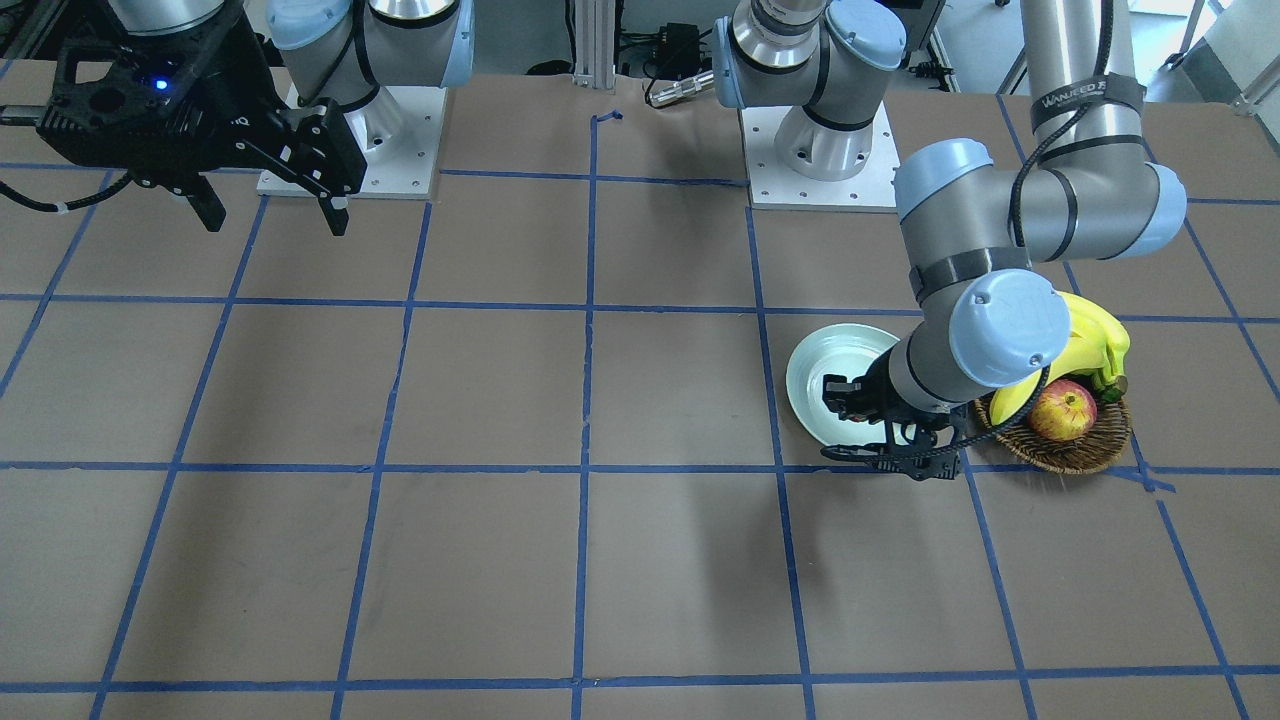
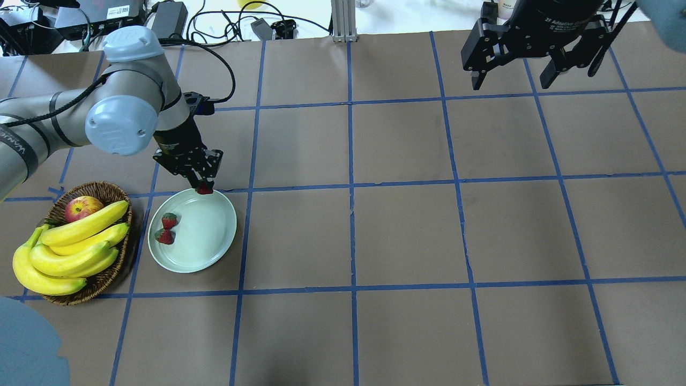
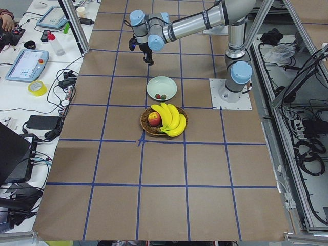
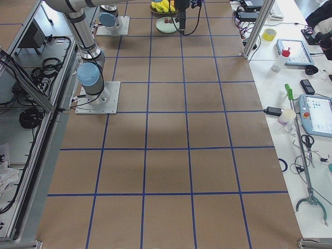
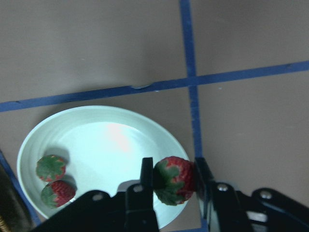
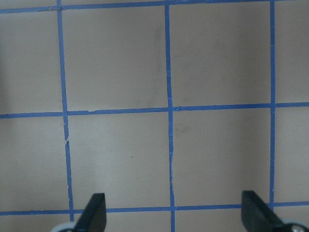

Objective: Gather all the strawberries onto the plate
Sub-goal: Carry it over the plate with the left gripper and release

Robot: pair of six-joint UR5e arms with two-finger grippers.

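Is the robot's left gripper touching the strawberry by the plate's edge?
Touching. The left wrist view shows the left gripper shut on the strawberry, pressed against both its sides, over the rim of the plate.

3 strawbs; 1 plate, basket, apple.

Basket with bananas hems plate on one side, two strawberries crowd that plate edge; rest of plate and tabletop beyond lie open.
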